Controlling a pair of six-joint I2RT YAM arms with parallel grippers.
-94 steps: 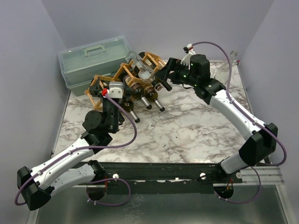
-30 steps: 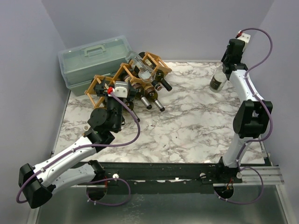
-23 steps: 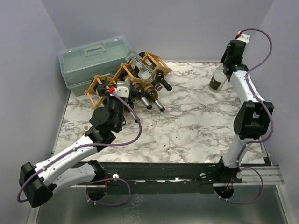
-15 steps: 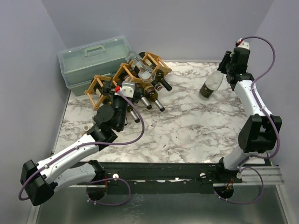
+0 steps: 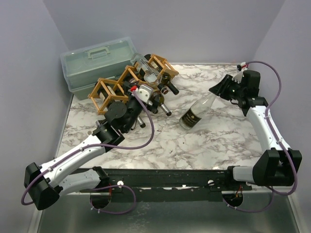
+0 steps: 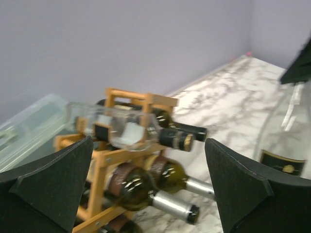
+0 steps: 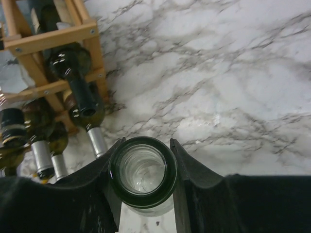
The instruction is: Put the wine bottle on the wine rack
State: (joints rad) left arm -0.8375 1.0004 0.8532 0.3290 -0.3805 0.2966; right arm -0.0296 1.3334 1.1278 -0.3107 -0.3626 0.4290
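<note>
The right end effector [image 7: 143, 170] clamps the clear wine bottle [image 5: 197, 112] by its neck, tilted, apparently just above the table [image 5: 218, 141], right of the wine rack [image 5: 109, 90]. The left end effector [image 6: 148, 189] gapes wide, facing the rack.

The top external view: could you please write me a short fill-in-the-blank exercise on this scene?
The right gripper holds a clear bottle by its ___.
The left gripper is ___, facing the rack.
The toolbox beside the rack is pale ___.
Missing words: neck; open; green.
</note>
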